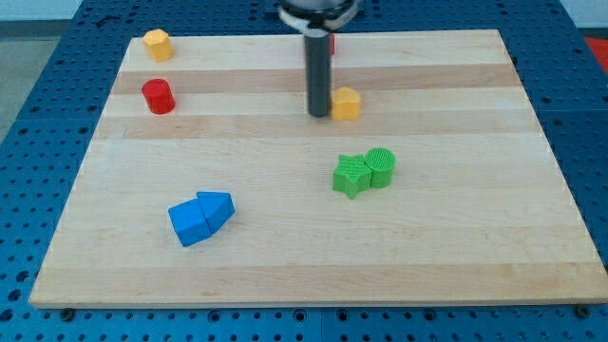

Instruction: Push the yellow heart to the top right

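The yellow heart lies on the wooden board a little above the centre. My tip rests on the board just at the heart's left side, touching or nearly touching it. A second yellow block, roughly hexagonal, sits near the board's top left corner. The rod rises from the tip to the view's top edge.
A red cylinder stands at the left. A red block peeks out behind the rod at the top. A green star touches a green cylinder right of centre. Two blue blocks, a cube and a wedge-like piece, touch at lower left.
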